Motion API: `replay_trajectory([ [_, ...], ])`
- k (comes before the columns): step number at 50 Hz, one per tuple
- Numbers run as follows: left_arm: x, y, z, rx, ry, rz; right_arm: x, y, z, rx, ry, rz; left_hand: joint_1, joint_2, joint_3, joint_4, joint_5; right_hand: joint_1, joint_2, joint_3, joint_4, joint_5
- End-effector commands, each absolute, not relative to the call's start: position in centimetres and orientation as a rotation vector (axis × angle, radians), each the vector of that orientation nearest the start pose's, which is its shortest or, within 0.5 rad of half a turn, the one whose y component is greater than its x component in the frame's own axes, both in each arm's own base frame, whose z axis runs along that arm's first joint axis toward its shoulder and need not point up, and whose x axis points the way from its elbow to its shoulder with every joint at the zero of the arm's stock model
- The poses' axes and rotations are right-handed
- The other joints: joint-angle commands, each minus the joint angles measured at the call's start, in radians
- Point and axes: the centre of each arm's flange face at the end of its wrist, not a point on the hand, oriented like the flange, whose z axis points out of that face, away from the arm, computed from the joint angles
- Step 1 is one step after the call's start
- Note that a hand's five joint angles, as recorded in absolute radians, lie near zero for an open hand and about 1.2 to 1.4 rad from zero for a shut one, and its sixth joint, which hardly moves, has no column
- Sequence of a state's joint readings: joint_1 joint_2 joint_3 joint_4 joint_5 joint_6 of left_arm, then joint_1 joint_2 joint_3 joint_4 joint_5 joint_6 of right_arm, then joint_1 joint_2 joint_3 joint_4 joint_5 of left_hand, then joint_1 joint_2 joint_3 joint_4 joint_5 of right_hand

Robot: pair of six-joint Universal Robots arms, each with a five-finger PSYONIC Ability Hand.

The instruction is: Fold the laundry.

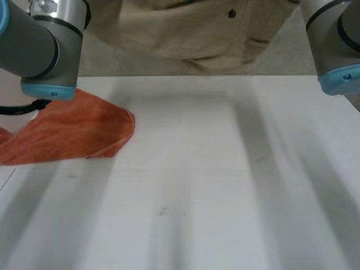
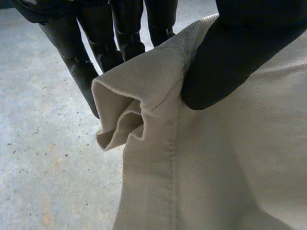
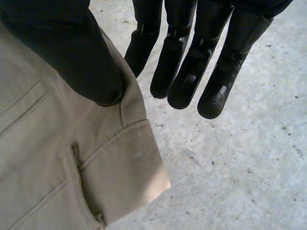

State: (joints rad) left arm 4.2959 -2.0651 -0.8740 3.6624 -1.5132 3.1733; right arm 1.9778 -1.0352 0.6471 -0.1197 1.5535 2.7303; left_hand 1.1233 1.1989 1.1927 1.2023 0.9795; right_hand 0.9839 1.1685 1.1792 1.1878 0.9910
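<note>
Found beige garment [image 1: 191, 28] held up beyond worktop [image 1: 225, 169], pinched under thumb at a bunched hem by left robot hand [image 2: 230, 62] and at a corner by right robot hand [image 3: 72, 52], evidently to spread it flat.

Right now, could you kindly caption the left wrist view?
Left hand pinches a seamed fold of the beige garment between thumb and fingers over grey floor.

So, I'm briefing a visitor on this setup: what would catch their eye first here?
The beige garment held up beyond the far edge of the white table, its edges pinched by the left robot hand and the right robot hand. Then the orange cloth, lying on the table's left side under the left arm.
</note>
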Motion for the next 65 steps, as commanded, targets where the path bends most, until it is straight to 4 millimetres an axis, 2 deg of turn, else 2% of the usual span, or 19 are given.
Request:
replay_trajectory([
  [1, -30.2, -34.2, 33.6, 0.541, 1.773, -2.982, 29.3, -33.6, 33.8, -0.861, 1.752, -2.427, 0.273, 0.197, 0.204, 0.194, 0.242, 0.412, 0.228, 0.217, 0.208, 0.231],
  [2, -30.1, -33.7, 31.1, 0.584, 1.886, -2.906, 29.2, -33.2, 32.5, -0.890, 1.799, -2.377, 0.273, 0.197, 0.204, 0.194, 0.242, 0.412, 0.228, 0.217, 0.208, 0.231],
  [3, -30.1, -33.6, 30.1, 0.598, 1.925, -2.877, 29.1, -32.6, 30.3, -0.931, 1.870, -2.291, 0.273, 0.197, 0.204, 0.194, 0.242, 0.412, 0.228, 0.217, 0.208, 0.231],
  [6, -29.8, -32.6, 25.8, 0.647, 2.100, -2.726, 28.8, -31.3, 26.6, -1.000, 1.976, -2.144, 0.230, 0.154, 0.160, 0.151, 0.199, 0.412, 0.228, 0.217, 0.208, 0.231],
  [7, -29.7, -32.3, 24.6, 0.655, 2.144, -2.686, 28.6, -30.3, 24.1, -1.051, 2.034, -2.047, 0.174, 0.099, 0.105, 0.095, 0.143, 0.412, 0.228, 0.217, 0.208, 0.231],
  [8, -29.6, -32.1, 23.5, 0.664, 2.184, -2.646, 28.6, -30.0, 23.1, -1.069, 2.056, -2.011, 0.107, 0.031, 0.037, 0.028, 0.076, 0.412, 0.228, 0.217, 0.208, 0.231],
  [9, -29.4, -31.7, 20.8, 0.685, 2.276, -2.548, 28.5, -29.6, 22.1, -1.093, 2.077, -1.972, -0.042, -0.118, -0.112, -0.121, -0.073, 0.412, 0.228, 0.217, 0.208, 0.231],
  [11, -29.3, -31.4, 18.3, 0.711, 2.355, -2.445, 28.3, -28.6, 19.0, -1.153, 2.143, -1.854, -0.245, -0.321, -0.315, -0.324, -0.276, 0.412, 0.228, 0.217, 0.208, 0.231],
  [13, -29.0, -30.6, 15.8, 0.774, 2.415, -2.312, 28.2, -28.1, 17.0, -1.186, 2.180, -1.788, -0.477, -0.552, -0.546, -0.556, -0.508, 0.412, 0.228, 0.217, 0.208, 0.231],
  [15, -28.9, -29.9, 14.9, 0.833, 2.425, -2.239, 28.1, -27.6, 15.6, -1.214, 2.210, -1.739, -0.531, -0.606, -0.600, -0.610, -0.562, 0.412, 0.228, 0.217, 0.208, 0.231],
  [18, -28.5, -28.8, 14.5, 0.936, 2.399, -2.135, 27.8, -27.1, 15.0, -1.223, 2.224, -1.711, -0.633, -0.709, -0.703, -0.712, -0.664, 0.412, 0.228, 0.217, 0.208, 0.231],
  [21, -27.8, -28.1, 16.8, 0.961, 2.328, -2.155, 27.4, -27.1, 14.8, -1.207, 2.240, -1.696, -0.672, -0.747, -0.741, -0.751, -0.703, 0.412, 0.228, 0.217, 0.208, 0.231],
  [25, -27.1, -26.4, 18.5, 0.975, 2.285, -2.187, 27.2, -26.8, 16.1, -1.192, 2.219, -1.732, -0.678, -0.753, -0.747, -0.757, -0.709, 0.412, 0.228, 0.217, 0.208, 0.231],
  [30, -26.4, -24.6, 19.2, 0.980, 2.282, -2.187, 26.8, -25.7, 18.0, -1.178, 2.193, -1.776, -0.640, -0.715, -0.709, -0.719, -0.671, 0.412, 0.228, 0.217, 0.208, 0.231],
  [37, -25.5, -22.2, 17.4, 1.025, 2.381, -2.059, 26.6, -25.0, 19.5, -1.144, 2.175, -1.809, -0.487, -0.563, -0.557, -0.566, -0.518, 0.412, 0.228, 0.217, 0.208, 0.231],
  [47, -24.9, -21.0, 16.2, 1.040, 2.540, -1.877, 26.8, -23.5, 24.6, -0.981, 2.059, -1.886, -0.452, -0.527, -0.521, -0.531, -0.482, 0.412, 0.228, 0.217, 0.208, 0.231],
  [53, -25.1, -21.5, 16.2, 0.999, 2.573, -1.899, 27.4, -21.6, 26.1, -1.013, 1.991, -1.880, -0.522, -0.598, -0.592, -0.601, -0.553, 0.412, 0.228, 0.217, 0.208, 0.231],
  [58, -25.9, -22.8, 14.6, 0.925, 2.677, -1.873, 28.0, -20.8, 26.1, -1.032, 1.973, -1.863, -0.511, -0.586, -0.580, -0.590, -0.541, 0.412, 0.228, 0.217, 0.208, 0.231],
  [65, -26.5, -24.4, 13.0, 0.914, 2.690, -1.856, 27.9, -20.4, 25.7, -1.044, 1.981, -1.844, -0.420, -0.496, -0.489, -0.499, -0.451, 0.412, 0.228, 0.217, 0.208, 0.231],
])
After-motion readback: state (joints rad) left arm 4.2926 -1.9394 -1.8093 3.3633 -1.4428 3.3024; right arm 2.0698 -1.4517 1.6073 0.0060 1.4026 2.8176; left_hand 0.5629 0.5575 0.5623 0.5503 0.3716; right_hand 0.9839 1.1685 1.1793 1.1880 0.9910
